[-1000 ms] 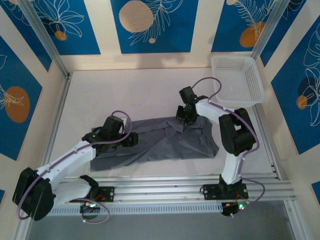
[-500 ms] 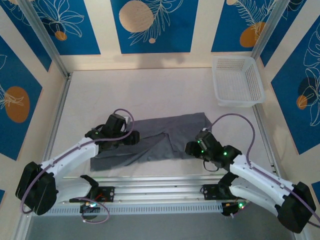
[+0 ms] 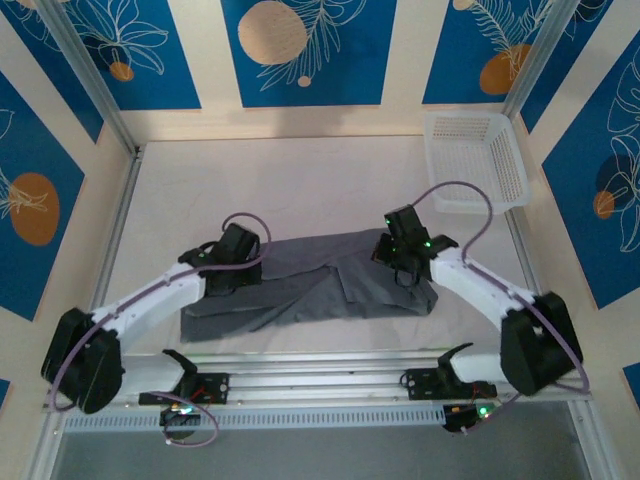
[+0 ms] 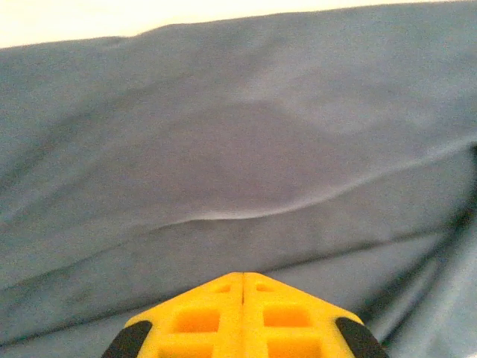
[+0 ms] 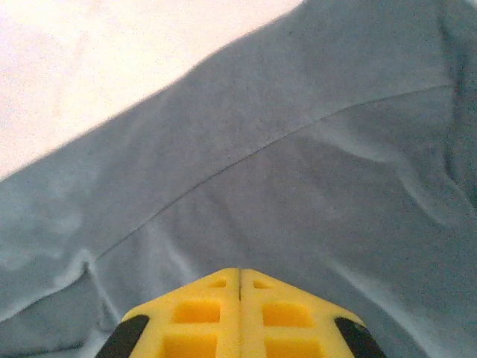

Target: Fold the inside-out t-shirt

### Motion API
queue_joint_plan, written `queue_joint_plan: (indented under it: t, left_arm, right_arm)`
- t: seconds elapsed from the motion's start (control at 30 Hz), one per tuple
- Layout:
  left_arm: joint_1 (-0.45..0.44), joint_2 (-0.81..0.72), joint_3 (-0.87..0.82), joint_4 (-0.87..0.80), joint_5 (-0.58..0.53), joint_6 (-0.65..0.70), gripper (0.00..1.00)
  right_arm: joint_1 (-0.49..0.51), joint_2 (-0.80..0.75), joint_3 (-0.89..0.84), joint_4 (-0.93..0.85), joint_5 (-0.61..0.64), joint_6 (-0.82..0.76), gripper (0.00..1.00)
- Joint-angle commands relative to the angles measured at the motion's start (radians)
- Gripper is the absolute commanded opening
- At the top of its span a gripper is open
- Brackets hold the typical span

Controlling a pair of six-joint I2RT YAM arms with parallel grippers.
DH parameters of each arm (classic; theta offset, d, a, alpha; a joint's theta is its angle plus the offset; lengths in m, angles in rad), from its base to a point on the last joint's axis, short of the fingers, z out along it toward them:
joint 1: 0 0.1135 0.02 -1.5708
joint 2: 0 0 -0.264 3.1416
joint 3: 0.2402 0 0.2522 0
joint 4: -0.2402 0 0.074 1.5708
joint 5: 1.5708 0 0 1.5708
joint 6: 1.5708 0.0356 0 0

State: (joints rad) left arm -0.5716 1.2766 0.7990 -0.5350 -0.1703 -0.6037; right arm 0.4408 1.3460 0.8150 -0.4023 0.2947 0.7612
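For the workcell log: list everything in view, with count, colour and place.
t-shirt: one, slate grey, spread and creased on the middle of the table.
basket: one, white mesh, far right corner of the table.
table: one, off-white, under everything.
wall panels: several, blue with white leaf drawings and orange discs, around the table.
rails: a few, silver metal, along the near edge.
arms: two, white and black; left arm and right arm both reach over the t-shirt.
end effectors: two, yellow fingers; left end effector and right end effector are each closed, over the grey fabric.
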Motion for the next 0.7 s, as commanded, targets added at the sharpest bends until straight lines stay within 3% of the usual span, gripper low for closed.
queue_joint_plan:
  t: [0.0,0.13,0.37,0.5,0.67]
  left_arm:
    - [0.039,0.099,0.081,-0.092,-0.130,-0.050,0.00]
    - [0.117,0.236,0.130,-0.043,-0.114,-0.057,0.00]
    - [0.202,0.457,0.225,0.028,-0.046,-0.035,0.00]
    - [0.234,0.620,0.360,0.041,-0.032,-0.016,0.00]
    - [0.271,0.863,0.620,0.006,0.072,0.005,0.00]
  right_arm:
    - [-0.028,0.127,0.072,-0.016,-0.032,-0.050,0.00]
    - [-0.059,0.265,0.158,-0.107,-0.035,-0.102,0.00]
    - [-0.133,0.354,0.167,-0.116,-0.098,-0.098,0.00]
    - [-0.139,0.394,0.170,-0.127,-0.155,-0.087,0.00]
    - [-0.107,0.383,0.172,-0.179,-0.245,-0.066,0.00]
